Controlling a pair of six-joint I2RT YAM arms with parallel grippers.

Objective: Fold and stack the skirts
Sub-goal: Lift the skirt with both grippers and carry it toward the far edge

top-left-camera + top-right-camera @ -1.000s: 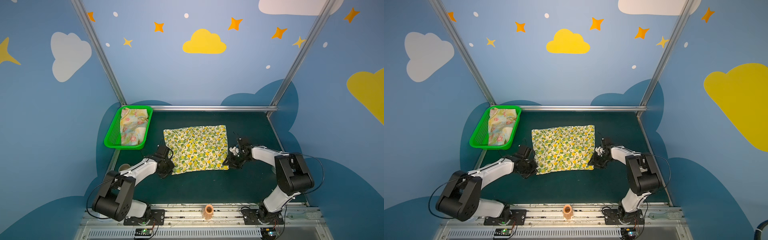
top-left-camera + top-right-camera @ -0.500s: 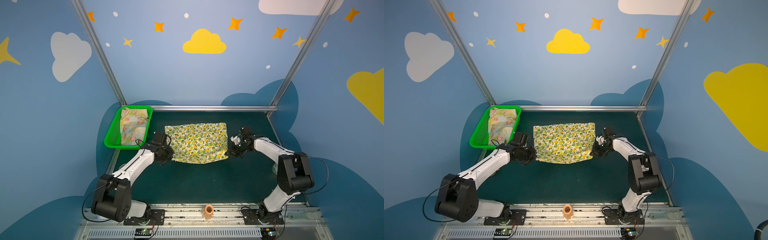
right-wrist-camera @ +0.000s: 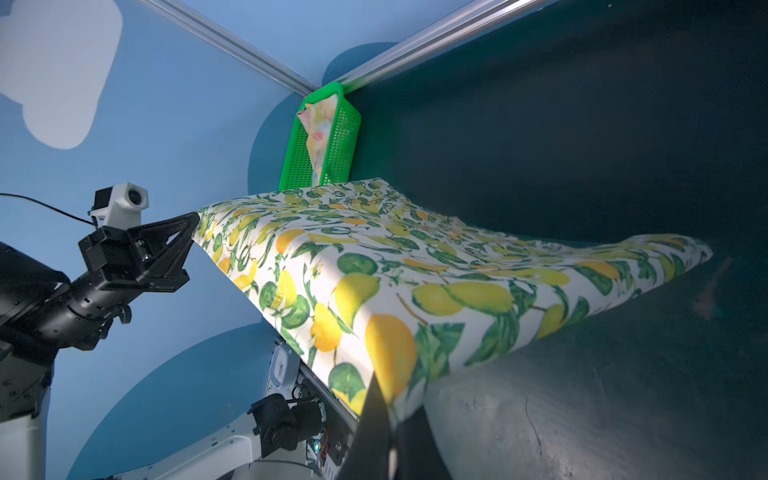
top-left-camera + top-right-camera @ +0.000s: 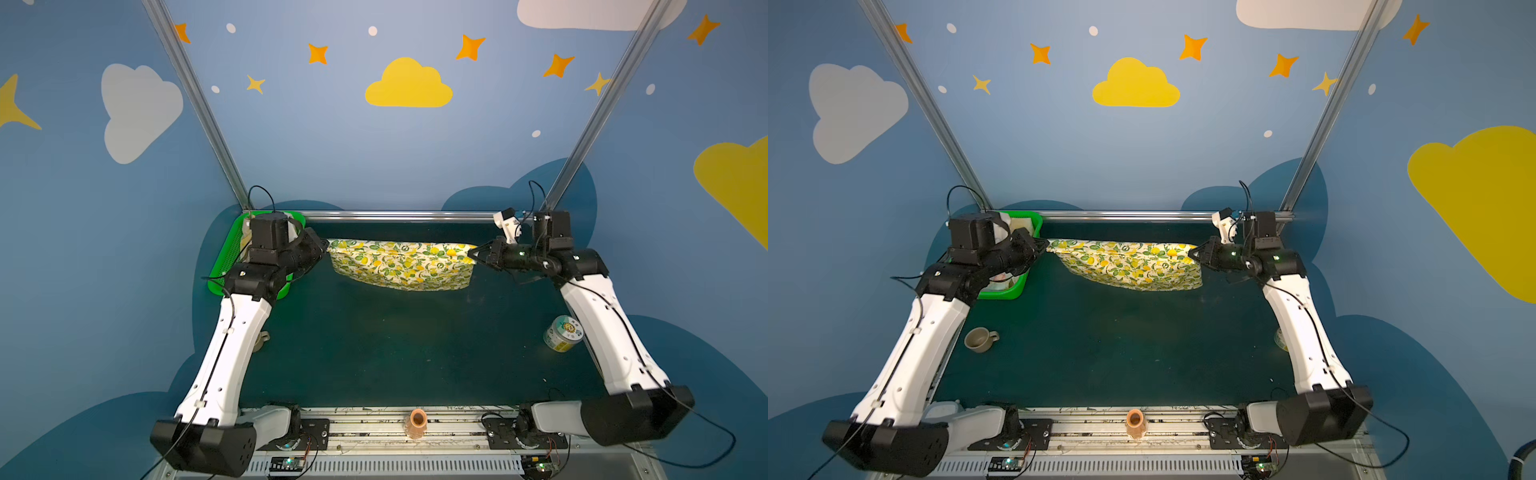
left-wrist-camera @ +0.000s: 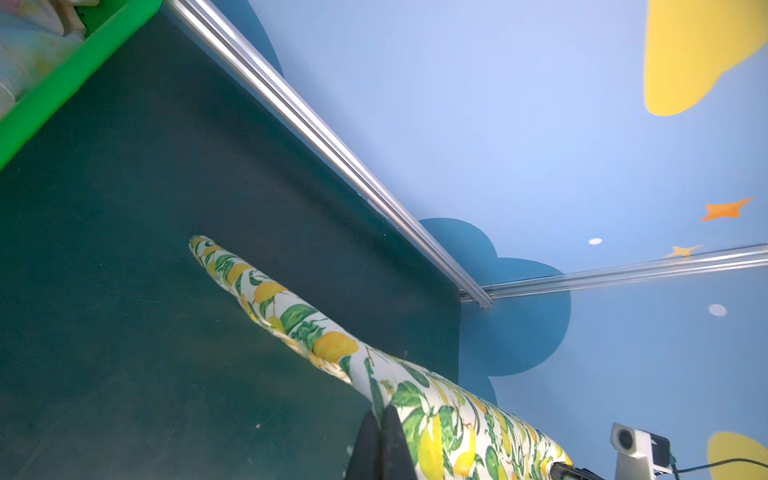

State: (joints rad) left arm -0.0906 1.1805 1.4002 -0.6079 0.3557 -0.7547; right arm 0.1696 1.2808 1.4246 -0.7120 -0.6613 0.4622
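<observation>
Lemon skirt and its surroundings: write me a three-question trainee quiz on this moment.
1. True or false: the left claw and the right claw each pinch one end of the lemon skirt, which is stretched between them.
2. Where is the floral skirt? A) in the green basket; B) under the lemon skirt; C) in the right claw.
3. Fill in: the small beige vessel on the dark mat is a ___.
Key: 1 true; 2 A; 3 mug.

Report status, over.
Left gripper, right gripper shut on lemon skirt corners. Skirt hangs taut between them. Floral skirt in basket. Nothing in the way.
</observation>
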